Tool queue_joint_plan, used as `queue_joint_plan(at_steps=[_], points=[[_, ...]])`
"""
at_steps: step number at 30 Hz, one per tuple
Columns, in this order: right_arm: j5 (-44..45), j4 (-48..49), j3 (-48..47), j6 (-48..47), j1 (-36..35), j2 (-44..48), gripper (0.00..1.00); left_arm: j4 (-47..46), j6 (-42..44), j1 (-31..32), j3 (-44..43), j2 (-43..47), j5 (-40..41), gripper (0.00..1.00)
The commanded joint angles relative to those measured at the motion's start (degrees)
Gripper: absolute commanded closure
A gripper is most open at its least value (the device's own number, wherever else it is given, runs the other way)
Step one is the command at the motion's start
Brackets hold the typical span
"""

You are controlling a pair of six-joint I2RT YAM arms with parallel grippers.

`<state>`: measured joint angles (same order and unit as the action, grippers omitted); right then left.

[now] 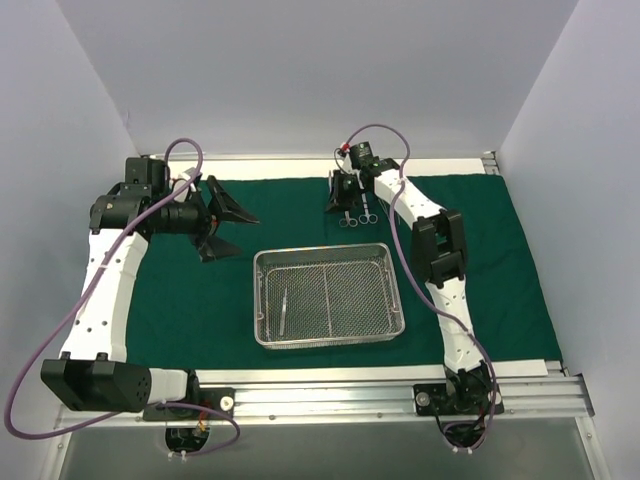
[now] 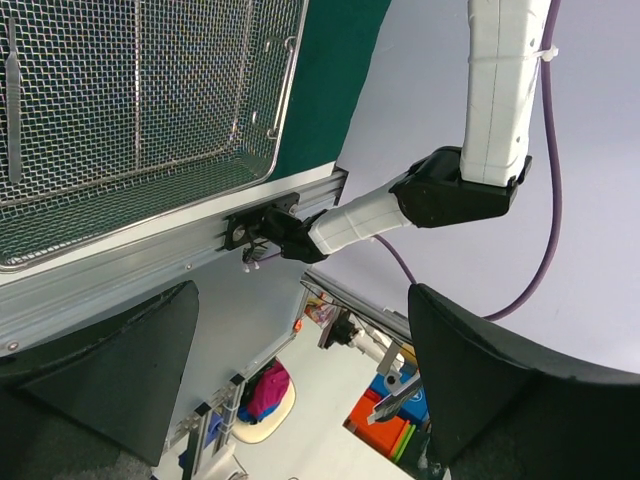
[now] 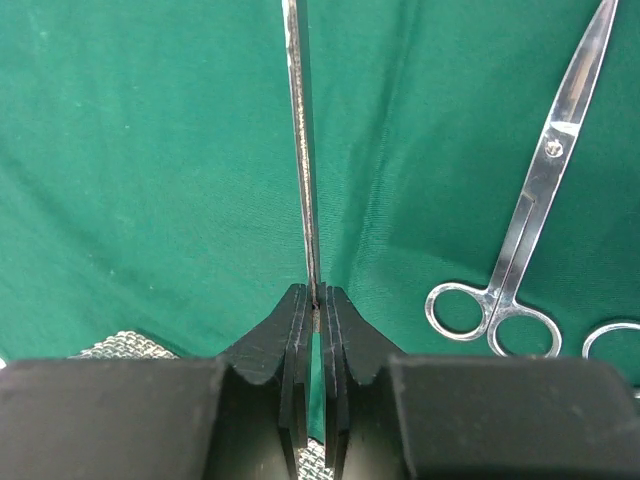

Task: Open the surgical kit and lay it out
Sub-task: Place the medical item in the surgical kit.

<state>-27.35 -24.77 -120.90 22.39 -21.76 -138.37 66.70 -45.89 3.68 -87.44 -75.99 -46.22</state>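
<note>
The dark green cloth (image 1: 180, 290) lies spread over the table. On it, at the middle, stands the silver wire-mesh tray (image 1: 394, 290) with one scalpel handle inside. My right gripper (image 3: 318, 300) is at the far side of the cloth, shut on a thin steel instrument (image 3: 300, 150) that looks like tweezers seen edge-on and points away over the cloth. Scissors (image 3: 530, 220) lie just to its right, and the ring of a second pair (image 3: 615, 340) shows at the edge. My left gripper (image 1: 222, 222) hangs open and empty above the cloth's left part.
The left wrist view looks sideways past the tray (image 2: 285, 100) and the table's aluminium front rail (image 2: 150, 250) to the right arm (image 2: 500, 90). White walls enclose the table on three sides. A corner of the mesh tray (image 3: 120, 345) shows beside the right fingers.
</note>
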Motion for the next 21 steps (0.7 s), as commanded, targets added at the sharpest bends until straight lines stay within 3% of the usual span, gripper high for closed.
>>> queue_joint_plan(at_steps=[1,10,15,21], points=[[0.55,-2.47,-2.23,1.69,-0.04,-0.58,1.0,-2.53,-1.04,0.45,0.78,0.4,0.16,0.06],[1.51,-5.02,-4.86,0.37,1.19,-2.79,1.0,-5.08,-2.89,2.73,1.13,-2.32,0.16,0.06],[10.2,-2.3,0.39,-0.06,3.38,4.75,1.0,-3.95,-1.58,4.57,-0.62,-5.13,0.78,0.06],[15.04,-8.44,1.81,-6.47,8.66,7.84,1.0,-2.8,-0.17,5.37,-2.99,-7.6,0.51,0.06]])
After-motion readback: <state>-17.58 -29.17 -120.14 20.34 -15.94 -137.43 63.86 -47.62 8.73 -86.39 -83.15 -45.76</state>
